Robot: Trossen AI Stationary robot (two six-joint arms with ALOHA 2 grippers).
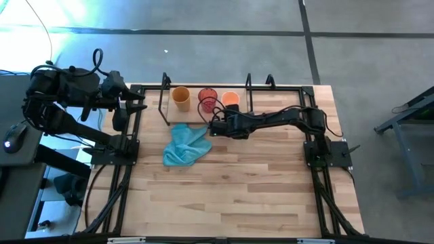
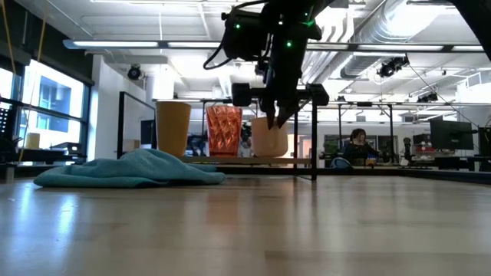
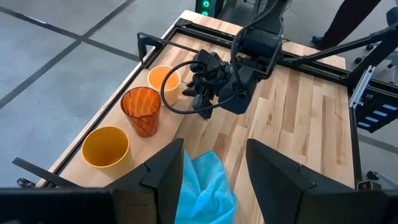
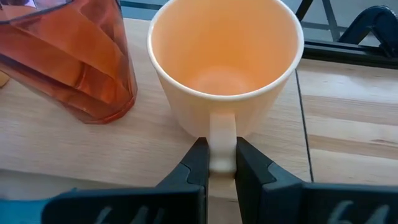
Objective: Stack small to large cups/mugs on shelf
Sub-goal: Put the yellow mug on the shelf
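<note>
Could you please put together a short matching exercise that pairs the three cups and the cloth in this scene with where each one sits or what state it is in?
Things:
1. mustard-yellow cup
2. red ribbed cup
3. light orange mug
4. light blue cloth

States:
A. handle pinched between the fingers of the right gripper
B. crumpled on the table in front of the cups
C. middle of the row of three
D. end of the row nearest the left arm, untouched

Pairs: 1-D, 2-C, 3-A, 4-B
</note>
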